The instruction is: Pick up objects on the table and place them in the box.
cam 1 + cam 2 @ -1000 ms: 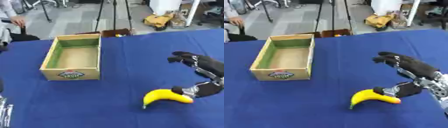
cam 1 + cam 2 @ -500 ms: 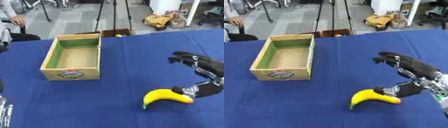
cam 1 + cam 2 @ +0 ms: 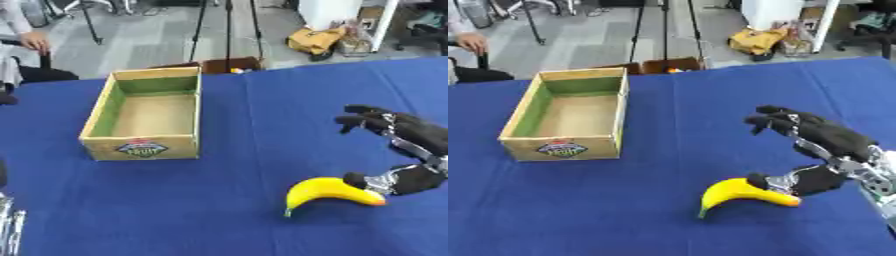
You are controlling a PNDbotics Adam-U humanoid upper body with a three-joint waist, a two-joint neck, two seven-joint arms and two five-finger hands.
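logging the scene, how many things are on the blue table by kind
banana: 1, yellow, lying by the open right hand
box: 1, open-topped, nothing seen inside
total: 2

- You have one banana [image 3: 741,195] on the table [image 3: 623,210].
- You have one box [image 3: 568,115], a wooden crate with a green inner lining and a fruit label on its front wall.
- You have one robot hand [image 3: 820,150] in full view, the right hand.
- You have one blue-covered table carrying these items.
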